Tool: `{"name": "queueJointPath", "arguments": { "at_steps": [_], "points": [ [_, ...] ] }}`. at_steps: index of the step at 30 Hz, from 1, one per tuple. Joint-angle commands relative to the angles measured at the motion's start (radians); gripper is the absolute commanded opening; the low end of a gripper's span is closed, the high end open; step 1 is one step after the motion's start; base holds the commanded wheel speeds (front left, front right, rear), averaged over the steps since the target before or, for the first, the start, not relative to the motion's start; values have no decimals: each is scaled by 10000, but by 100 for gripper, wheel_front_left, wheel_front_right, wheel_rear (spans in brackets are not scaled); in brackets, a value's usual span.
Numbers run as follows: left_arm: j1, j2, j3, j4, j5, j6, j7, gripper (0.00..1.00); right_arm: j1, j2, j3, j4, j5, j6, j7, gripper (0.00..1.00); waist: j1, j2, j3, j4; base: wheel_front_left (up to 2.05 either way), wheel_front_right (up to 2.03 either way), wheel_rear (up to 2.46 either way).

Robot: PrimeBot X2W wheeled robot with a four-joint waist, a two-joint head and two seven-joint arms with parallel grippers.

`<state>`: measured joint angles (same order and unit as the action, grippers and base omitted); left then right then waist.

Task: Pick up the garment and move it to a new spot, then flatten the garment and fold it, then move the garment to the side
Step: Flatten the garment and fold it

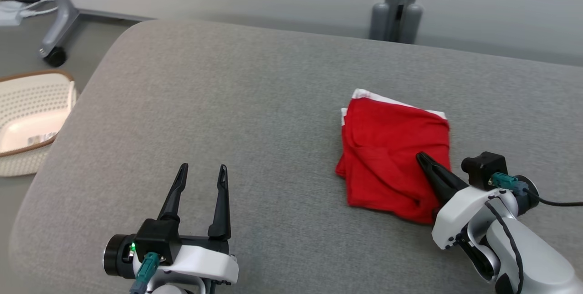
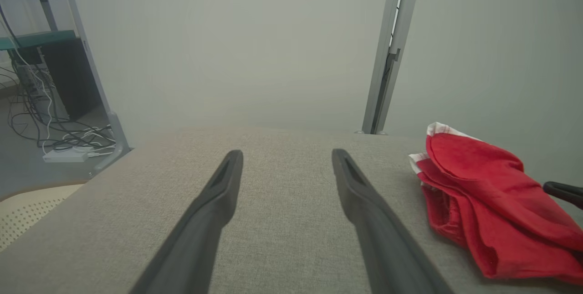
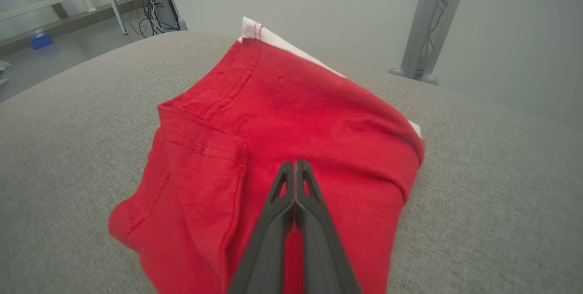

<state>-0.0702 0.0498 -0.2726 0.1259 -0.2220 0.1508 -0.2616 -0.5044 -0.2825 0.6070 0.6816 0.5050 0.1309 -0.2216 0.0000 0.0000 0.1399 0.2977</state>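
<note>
Far left, on the floor: a cream perforated laundry basket (image 1: 28, 102) with a brown rim, partly cut off by the frame edge. Behind it is a grey cart leg on a black caster (image 1: 56, 58), with loose cables (image 2: 54, 134) and a white power strip on the floor by it. Lower left of the head view: the left gripper (image 1: 203, 167) sits low over the near edge of the grey fabric cushion (image 1: 255, 102), fingers spread wide, nothing between them, just bare cushion ahead in the left wrist view (image 2: 288, 153). It is well apart from the garment. Right of centre: the red garment (image 1: 391, 157) lies folded into a rough square on the cushion, with a white trim edge showing along its far side and a few layers and a stitched hem on its left side in the right wrist view (image 3: 296, 116). It is fairly flat rather than bunched (image 2: 483, 193). The right gripper (image 1: 420, 156) comes in from the lower right with its fingers pressed fully together, tips over the middle of the top layer (image 3: 295, 166). Whether any cloth is pinched between them cannot be told. Its dark tip also shows at the right edge of the left wrist view (image 2: 553, 188). Behind, right of centre: a grey metal post (image 1: 397, 7) against a pale wall.
</note>
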Motion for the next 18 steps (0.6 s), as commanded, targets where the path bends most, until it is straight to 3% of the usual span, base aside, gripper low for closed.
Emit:
{"name": "queueJointPath", "arguments": {
  "at_steps": [1,8,18],
  "points": [
    [-179,25,12,-15,-39,10,-34,100,-88,-41,45,57,107,-1,-100,0,0,0,223,311,0,0,0],
    [-141,30,-40,87,-74,84,-34,100,-543,-188,1150,962,942,1,-318,0,0,0,376,756,0,0,0],
    [-222,28,-84,157,-45,135,-34,100,-812,-207,3098,350,2077,1,-440,0,0,0,330,693,0,0,0]
  ]
}}
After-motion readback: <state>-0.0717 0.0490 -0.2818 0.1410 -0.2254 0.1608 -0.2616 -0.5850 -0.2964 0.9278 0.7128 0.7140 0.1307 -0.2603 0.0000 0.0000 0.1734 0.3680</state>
